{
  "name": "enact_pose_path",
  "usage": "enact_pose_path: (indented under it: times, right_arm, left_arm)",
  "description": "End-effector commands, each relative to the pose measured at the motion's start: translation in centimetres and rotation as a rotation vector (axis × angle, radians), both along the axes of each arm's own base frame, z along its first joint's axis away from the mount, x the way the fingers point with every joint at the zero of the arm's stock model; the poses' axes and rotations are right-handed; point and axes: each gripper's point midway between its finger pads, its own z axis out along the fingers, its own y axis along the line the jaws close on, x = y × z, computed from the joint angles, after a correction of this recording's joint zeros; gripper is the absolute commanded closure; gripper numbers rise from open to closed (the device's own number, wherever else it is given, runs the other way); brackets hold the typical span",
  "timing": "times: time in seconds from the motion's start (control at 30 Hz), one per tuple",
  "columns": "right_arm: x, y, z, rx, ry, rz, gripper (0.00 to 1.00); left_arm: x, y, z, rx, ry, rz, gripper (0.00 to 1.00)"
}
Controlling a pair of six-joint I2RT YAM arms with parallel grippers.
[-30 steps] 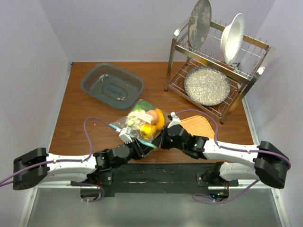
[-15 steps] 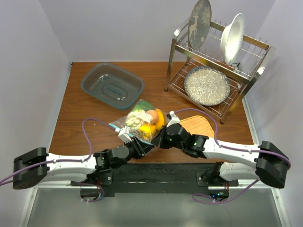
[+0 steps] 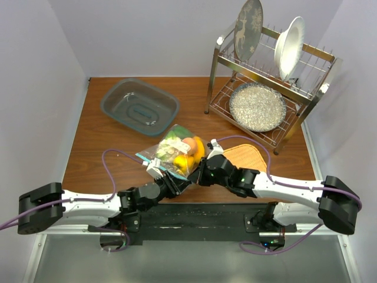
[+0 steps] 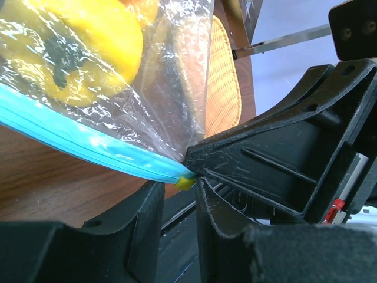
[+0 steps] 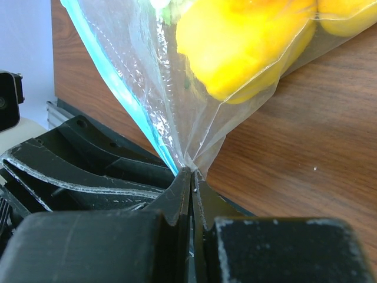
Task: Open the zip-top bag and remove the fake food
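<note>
**Top external.** The zip-top bag (image 3: 168,154) lay on the wooden surface (image 3: 94,150) with the fake food (image 3: 187,154) inside it. Both arms met at the bag's near corner. The left end effector (image 3: 175,178) came in from the left and the right end effector (image 3: 200,171) from the right, tips almost touching. A woven mat (image 3: 246,157) lay just beside the right arm.

**Left wrist.** The teal zip strip (image 4: 82,144) looked closed along the length in view. It ran down to a small yellow tab (image 4: 185,183) at the mouth of the left end effector. The fingers (image 4: 147,218) stood a narrow gap apart, and whether they pinched the strip could not be told. A yellow pepper (image 4: 88,41) pressed against the film above.

**Right wrist.** The right end effector was closed almost completely on the clear film at the bag's corner, just beside the strip's end.

**Judgement.**
- The step in hand appeared to be gripping the yellow slider tab with the left end effector while the right one held the bag's corner.
- The left end effector should hold the slider, the right one the corner.
- The left one should close firmly on the slider before any pull.
- The pull should then go along the strip, away from the held corner, slowly and low over the surface.
- That way the thin film neither slips nor tears, and the weight of the food does not drag the bag along.
</note>
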Motion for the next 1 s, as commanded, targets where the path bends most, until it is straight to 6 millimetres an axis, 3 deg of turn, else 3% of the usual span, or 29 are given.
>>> enact_pose_path:
  times: [0.0,0.47,0.97]
  right_arm:
    - [-0.2,0.6,1.8,0.052,-0.011,-0.006,1.00]
    - [-0.5,-0.1,1.1,0.020,-0.009,-0.012,1.00]
    - [-1.3,-1.4,0.3,-0.016,-0.022,0.009,1.00]
  left_arm:
    - [1.0,0.2,2.3,-0.072,-0.049,0.057,0.69]
    - [1.2,0.8,2.6,-0.066,-0.047,0.077,0.81]
    - [1.4,2.8,0.8,-0.039,0.015,0.156,0.88]
